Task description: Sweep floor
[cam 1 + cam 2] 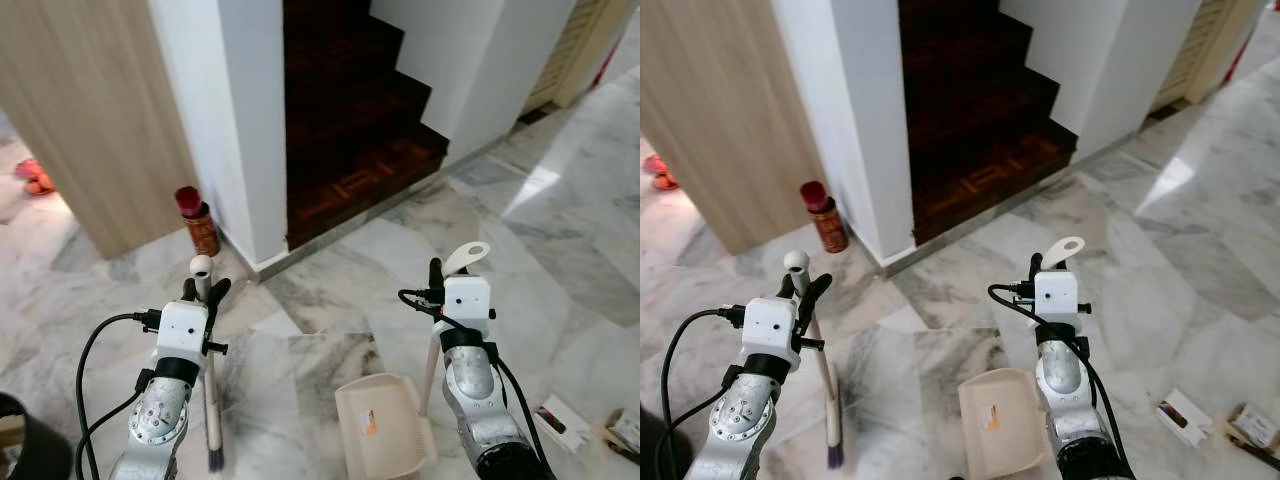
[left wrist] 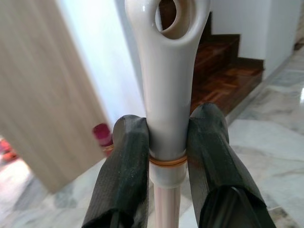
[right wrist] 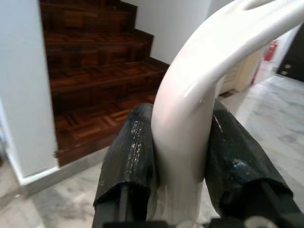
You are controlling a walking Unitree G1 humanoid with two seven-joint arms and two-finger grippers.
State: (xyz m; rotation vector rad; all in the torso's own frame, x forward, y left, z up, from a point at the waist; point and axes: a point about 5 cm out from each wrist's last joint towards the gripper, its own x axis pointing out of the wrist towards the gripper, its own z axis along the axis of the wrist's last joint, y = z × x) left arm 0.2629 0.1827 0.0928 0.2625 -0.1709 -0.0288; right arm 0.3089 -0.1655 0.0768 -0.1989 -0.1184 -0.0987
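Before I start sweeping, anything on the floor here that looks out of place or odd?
Yes: two small cartons lie loose on the marble floor to the robot's right, like dropped litter. A red can stands at the wall corner. The left gripper holds the broom handle; the right gripper holds the dustpan handle.

One broom [image 1: 208, 395], one dustpan [image 1: 382, 428] (cream), one canister [image 1: 197, 222]
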